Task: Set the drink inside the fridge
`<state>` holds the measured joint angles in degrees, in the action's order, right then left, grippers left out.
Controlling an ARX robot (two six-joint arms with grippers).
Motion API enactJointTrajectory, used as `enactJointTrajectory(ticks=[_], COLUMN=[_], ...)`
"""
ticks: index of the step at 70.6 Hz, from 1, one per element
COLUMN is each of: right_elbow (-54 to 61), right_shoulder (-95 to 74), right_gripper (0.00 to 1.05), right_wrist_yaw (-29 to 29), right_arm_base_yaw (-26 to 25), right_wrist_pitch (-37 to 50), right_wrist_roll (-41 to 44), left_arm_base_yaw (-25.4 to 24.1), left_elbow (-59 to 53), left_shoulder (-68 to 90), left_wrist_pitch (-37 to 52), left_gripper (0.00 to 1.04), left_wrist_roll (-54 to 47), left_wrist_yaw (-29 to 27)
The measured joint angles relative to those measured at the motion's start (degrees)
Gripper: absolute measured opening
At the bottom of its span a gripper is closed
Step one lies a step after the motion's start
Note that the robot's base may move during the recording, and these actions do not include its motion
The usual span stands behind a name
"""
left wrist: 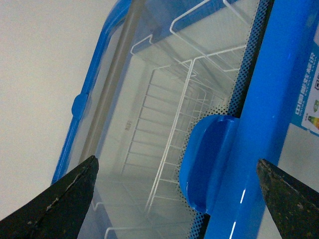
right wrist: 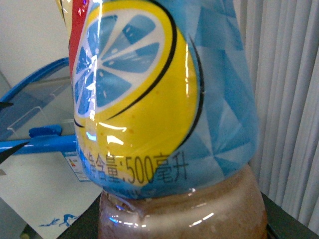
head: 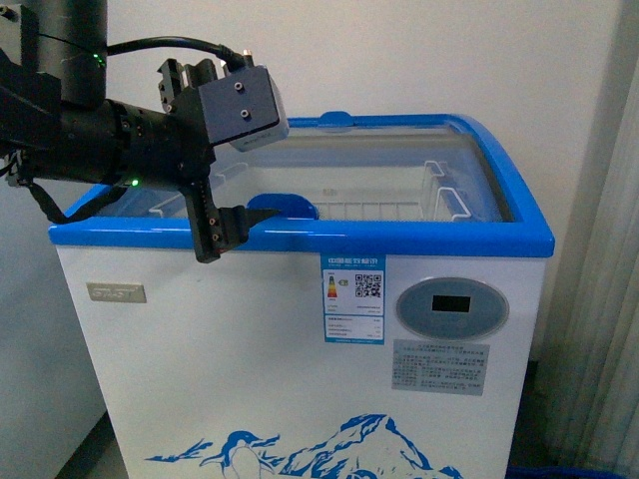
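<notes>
My left pincer (left wrist: 177, 160) is spread wide, its two dark fingertips (left wrist: 70, 199) well apart, gripping nothing. Between them lies the one blue handle (left wrist: 204, 169) of the glass lid (head: 399, 160), which sits against the front rim of the fridge (head: 200, 379), with clear gaps on both sides. In the front view one finger hangs just in front of that rim, beside the handle. My right pincer I can't judge: the drink (right wrist: 159, 99) fills that wrist view, hard up against the camera, and hides the jaws. It is a single bottle, with a blue label bearing a yellow lemon slice, a red strip at one edge and brownish liquid past the label. It is outside the fridge, whose blue rim shows behind it. I count one fridge, one white wire basket (head: 399, 200) under the glass, one oval grey display (head: 444, 306), one blue energy label (head: 352, 297) and one small blue tab (head: 334, 117) on the far rim.
</notes>
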<state>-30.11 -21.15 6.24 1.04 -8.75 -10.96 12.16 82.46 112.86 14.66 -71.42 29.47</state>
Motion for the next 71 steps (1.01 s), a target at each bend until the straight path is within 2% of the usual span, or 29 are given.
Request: enactJointTrajectory(ticks=[17,29,48,56,65,71], right_elbow=[0.0,0.0,0.0,0.0,0.0,0.0], right_shoulder=[0.0,0.0,0.0,0.0,0.0,0.0], right_gripper=[0.44,0.44,0.44,0.44,0.44,0.44], right_wrist_yaw=[0.0,0.0,0.0,0.0,0.1,0.0], right_arm_base_yaw=[0.0,0.0,0.0,0.0,0.0,0.0], right_wrist_pitch=[0.0,0.0,0.0,0.0,0.0,0.0], right_wrist_roll=[0.0,0.0,0.0,0.0,0.0,0.0], left_arm_base_yaw=[-0.3,-0.4,-0.4,-0.5,-0.4,0.0], left_elbow=[9.9,19.6,44.4,64.2,71.3,76.1], left_shoulder=[7.1,13.3,26.5,36.7,40.5,43.7], left_wrist_pitch=[-1.8,-5.8,-14.1,-23.6,-25.6,-23.5], left_gripper=[0.97,0.97,0.97,0.97,0.97,0.97], left_wrist_roll=[-1.2,-0.8,-1.3,-1.9,-2.1,-2.0], left_wrist_yaw=[-1.0,0.4,-3.0,-4.1,-4.9,-8.5])
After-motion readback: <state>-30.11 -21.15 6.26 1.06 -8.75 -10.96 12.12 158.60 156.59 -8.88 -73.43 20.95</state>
